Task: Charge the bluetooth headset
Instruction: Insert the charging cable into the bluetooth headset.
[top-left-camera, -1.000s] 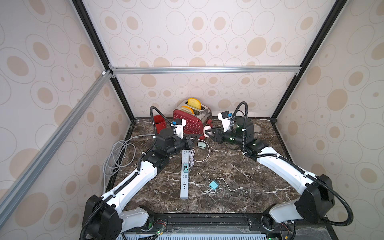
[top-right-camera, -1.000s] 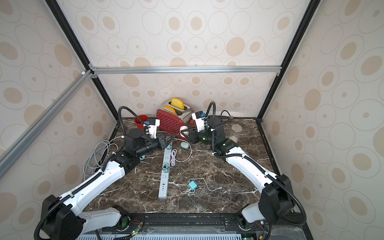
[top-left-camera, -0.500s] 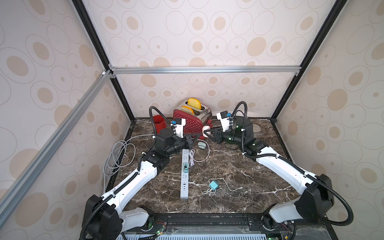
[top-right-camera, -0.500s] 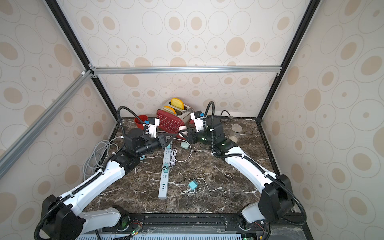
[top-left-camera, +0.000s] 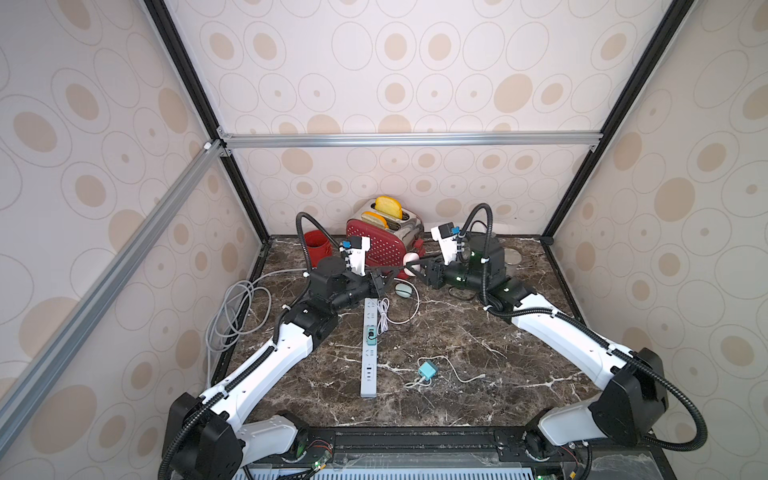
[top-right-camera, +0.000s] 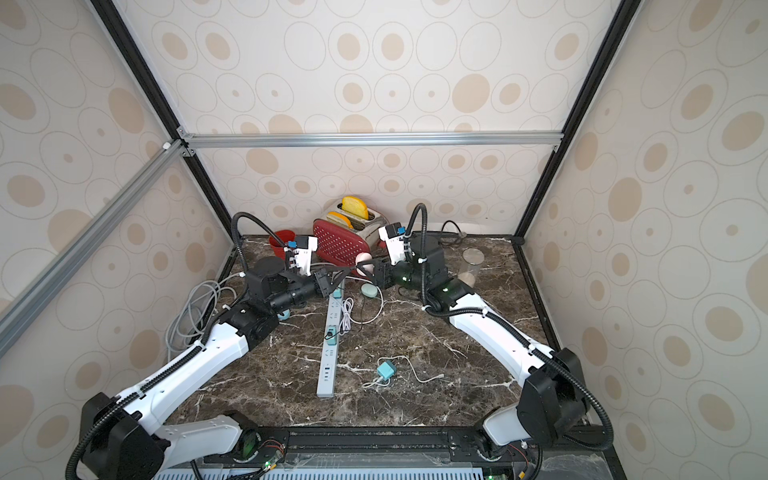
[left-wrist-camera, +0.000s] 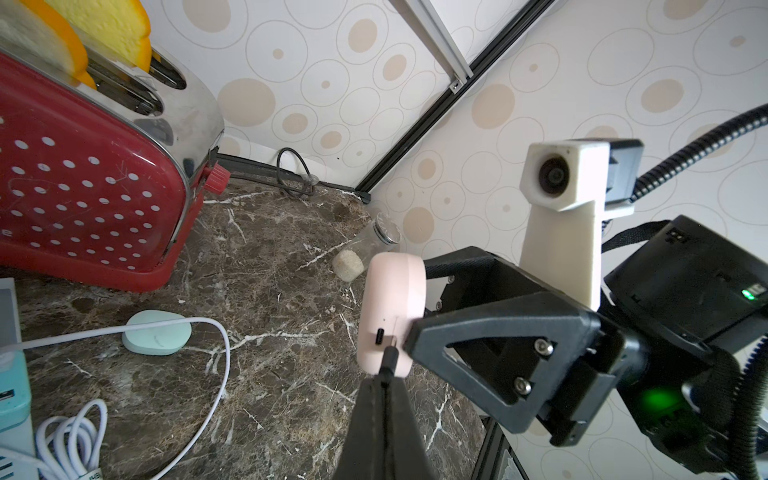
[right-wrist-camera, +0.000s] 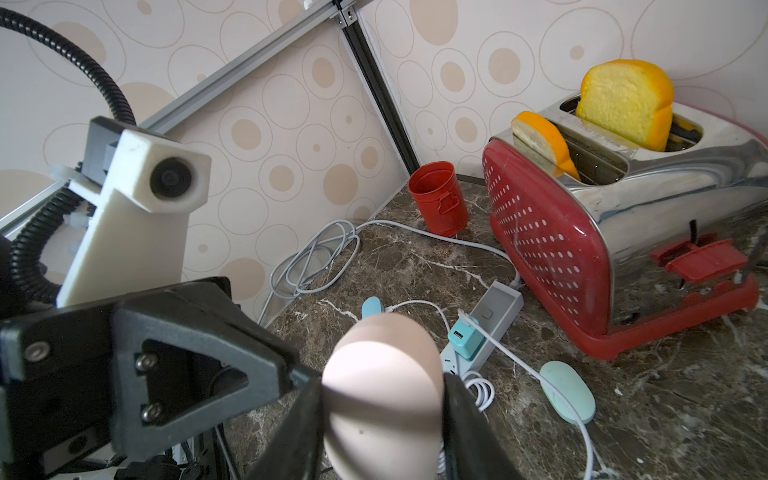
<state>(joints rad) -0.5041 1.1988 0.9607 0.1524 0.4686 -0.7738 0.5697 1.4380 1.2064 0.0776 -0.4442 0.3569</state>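
Note:
The bluetooth headset is a pink oval case (left-wrist-camera: 390, 307), held above the table in front of the toaster. My right gripper (right-wrist-camera: 382, 411) is shut on the pink case (right-wrist-camera: 382, 390), one finger on each flat side. My left gripper (left-wrist-camera: 386, 376) is shut on a black charging plug (left-wrist-camera: 390, 357). The plug's tip lies just beside the case's small dark port (left-wrist-camera: 380, 336), not inside it. In both top views the pink case (top-left-camera: 412, 261) (top-right-camera: 363, 261) sits where the left gripper (top-left-camera: 392, 275) (top-right-camera: 338, 274) and the right gripper (top-left-camera: 412, 267) (top-right-camera: 365, 267) meet.
A grey power strip (top-left-camera: 369, 361) (top-right-camera: 328, 365) with a teal charger (top-left-camera: 371, 333) plugged in lies mid-table. A mint oval case (top-left-camera: 402, 289) on a white cable lies under the grippers. A red toaster (top-left-camera: 382, 243), red cup (top-left-camera: 316, 245) and glass jar (top-left-camera: 513, 257) stand behind. A loose teal charger (top-left-camera: 428, 370) lies nearer.

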